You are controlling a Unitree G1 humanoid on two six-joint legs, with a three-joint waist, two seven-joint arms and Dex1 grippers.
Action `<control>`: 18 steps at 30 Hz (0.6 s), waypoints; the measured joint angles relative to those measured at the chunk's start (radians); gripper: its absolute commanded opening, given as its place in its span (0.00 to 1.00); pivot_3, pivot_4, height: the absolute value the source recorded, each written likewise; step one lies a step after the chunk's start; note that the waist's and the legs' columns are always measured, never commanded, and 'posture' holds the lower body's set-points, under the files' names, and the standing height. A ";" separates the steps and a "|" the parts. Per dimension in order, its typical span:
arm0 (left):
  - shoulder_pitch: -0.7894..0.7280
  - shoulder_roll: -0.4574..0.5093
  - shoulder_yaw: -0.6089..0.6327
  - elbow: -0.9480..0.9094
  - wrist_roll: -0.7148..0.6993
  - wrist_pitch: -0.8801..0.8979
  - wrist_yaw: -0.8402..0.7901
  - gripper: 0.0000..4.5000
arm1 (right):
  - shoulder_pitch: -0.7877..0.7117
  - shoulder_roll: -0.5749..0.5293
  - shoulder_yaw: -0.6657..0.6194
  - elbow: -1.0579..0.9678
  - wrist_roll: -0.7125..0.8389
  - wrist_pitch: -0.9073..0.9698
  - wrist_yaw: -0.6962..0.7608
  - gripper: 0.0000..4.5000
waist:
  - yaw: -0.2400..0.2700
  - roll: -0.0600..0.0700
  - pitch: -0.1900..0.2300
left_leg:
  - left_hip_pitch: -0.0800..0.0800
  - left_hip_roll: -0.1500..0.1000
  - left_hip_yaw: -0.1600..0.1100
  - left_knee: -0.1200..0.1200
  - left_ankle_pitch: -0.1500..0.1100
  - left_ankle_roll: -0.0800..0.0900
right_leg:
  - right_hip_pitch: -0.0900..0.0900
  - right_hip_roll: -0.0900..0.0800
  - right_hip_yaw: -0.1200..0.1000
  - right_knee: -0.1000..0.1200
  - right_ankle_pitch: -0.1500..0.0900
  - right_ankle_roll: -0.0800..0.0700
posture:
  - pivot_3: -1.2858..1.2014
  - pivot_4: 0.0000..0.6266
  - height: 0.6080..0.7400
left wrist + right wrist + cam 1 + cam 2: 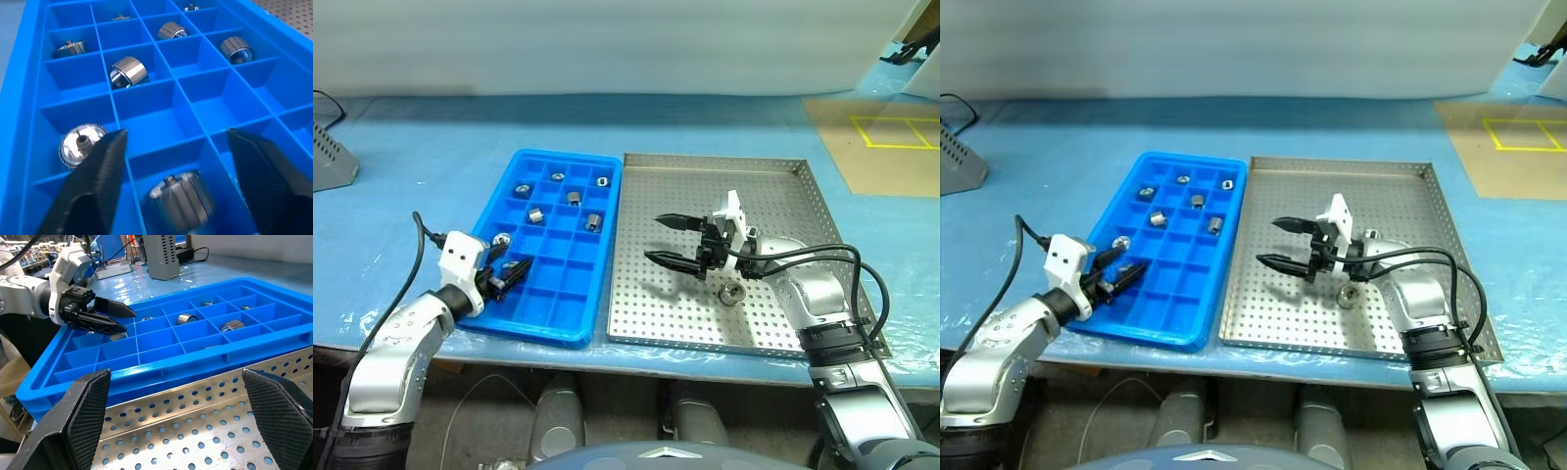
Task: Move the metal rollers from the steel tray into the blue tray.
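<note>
Blue-covered table (724, 127), white backdrop (607, 44)

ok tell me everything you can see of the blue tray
The blue tray is bright blue plastic, rectangular, split by thin walls into a grid of small square compartments. It lies flat on the blue table cover, alongside the steel tray, on that tray's left. Several compartments hold one metal roller each, most in the far rows and two nearest the left gripper; the rest are bare. That gripper hangs open over the tray's near left corner, and whether it touches the tray is unclear.
</note>
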 measured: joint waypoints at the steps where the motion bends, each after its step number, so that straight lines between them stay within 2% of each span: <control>1: -0.010 0.000 -0.003 0.011 0.001 -0.009 -0.001 0.93 | 0.001 -0.001 -0.001 -0.003 0.000 0.000 -0.003 1.00 | -0.001 0.000 0.000 | 0.000 0.000 0.000 0.000 0.000 0.000 | 0.000 0.000 0.000 0.000 0.000 0.000 | 0.54 0.24 1.00; 9: -0.086 0.002 -0.035 0.083 -0.007 -0.098 -0.098 0.93 | 0.035 -0.021 -0.043 -0.025 0.000 0.001 -0.055 1.00 | -0.005 0.000 0.000 | 0.000 0.000 0.000 0.000 0.001 0.001 | 0.000 0.000 0.000 0.001 0.000 0.000 | 0.50 0.24 1.00; 18: -0.276 -0.036 -0.138 0.226 -0.015 -0.172 -0.230 0.93 | 0.157 -0.109 -0.120 -0.112 -0.003 0.019 -0.112 1.00 | -0.029 -0.001 -0.001 | 0.003 0.000 0.002 0.000 0.003 0.001 | 0.001 0.001 0.002 0.003 0.001 -0.001 | 0.44 0.24 1.00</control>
